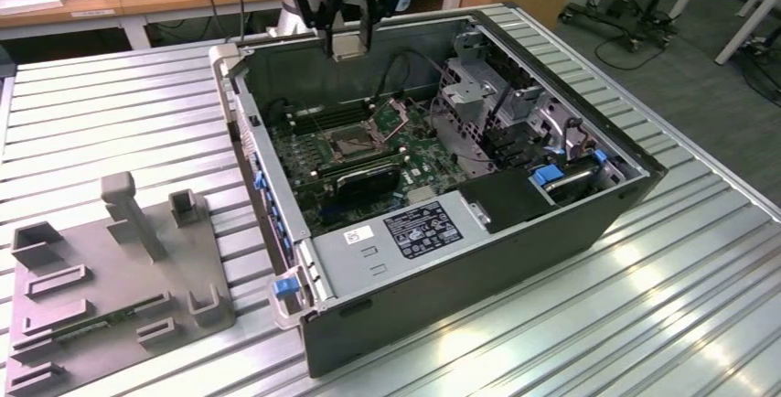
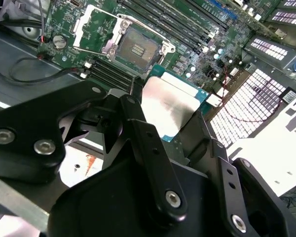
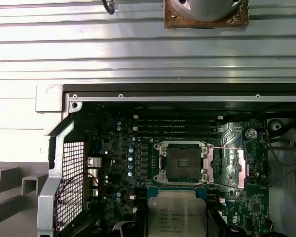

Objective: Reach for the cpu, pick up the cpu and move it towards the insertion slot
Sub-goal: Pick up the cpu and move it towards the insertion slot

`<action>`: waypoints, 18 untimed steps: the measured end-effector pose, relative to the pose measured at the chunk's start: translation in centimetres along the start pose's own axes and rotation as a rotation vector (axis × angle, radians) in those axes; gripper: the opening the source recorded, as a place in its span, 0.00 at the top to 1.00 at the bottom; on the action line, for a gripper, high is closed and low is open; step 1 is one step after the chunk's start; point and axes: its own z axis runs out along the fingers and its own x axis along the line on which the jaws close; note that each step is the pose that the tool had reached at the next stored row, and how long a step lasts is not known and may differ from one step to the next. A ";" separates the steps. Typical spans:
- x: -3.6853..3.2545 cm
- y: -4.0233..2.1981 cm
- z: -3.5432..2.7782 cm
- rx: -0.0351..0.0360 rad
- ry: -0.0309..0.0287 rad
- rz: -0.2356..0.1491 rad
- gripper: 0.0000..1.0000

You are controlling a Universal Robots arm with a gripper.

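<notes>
cpu held in the claw above the open case, near the insertion slot

the cpu [image 2: 170, 106] is off the desk and in the air. in both wrist views its silvery top face shows, and the black fingers [image 2: 138, 143] of the claw [image 1: 347, 42] close on its two opposite edges, so the claw is closed on the chip and carries it. holding it by the edges keeps the flat face free and level, which i judge is good for a part that must go down flat.

in the first wrist view the cpu [image 3: 173, 213] hangs just beside the insertion slot [image 3: 182, 163], not yet over it. the slot is a dark square with a shiny metal frame, and its retention plate [image 3: 230, 165] is folded open to one side, so the socket lies uncovered. in the second wrist view the insertion slot [image 2: 135, 47] stands a little beyond the far edge of the chip, with the long black memory slots [image 2: 187, 22] running next to it.

in the exterior view the claw hangs over the far wall of the computer case [image 1: 488, 260], which lies on its side with the green board [image 1: 366, 150] open upward. the case rests on a ribbed metal desk [image 1: 110, 113]. on the exterior view's left a grey plastic tray [image 1: 104, 296] with upright holders sits well apart from the case.

i judge that picking up is done and the carrying toward the slot is well along.
</notes>
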 end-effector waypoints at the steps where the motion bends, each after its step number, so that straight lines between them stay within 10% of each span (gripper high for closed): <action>1: -0.01 0.00 0.00 -0.0001 0.0000 0.000 0.45; 18: -1.00 1.82 0.48 -0.0001 -0.0002 0.003 0.45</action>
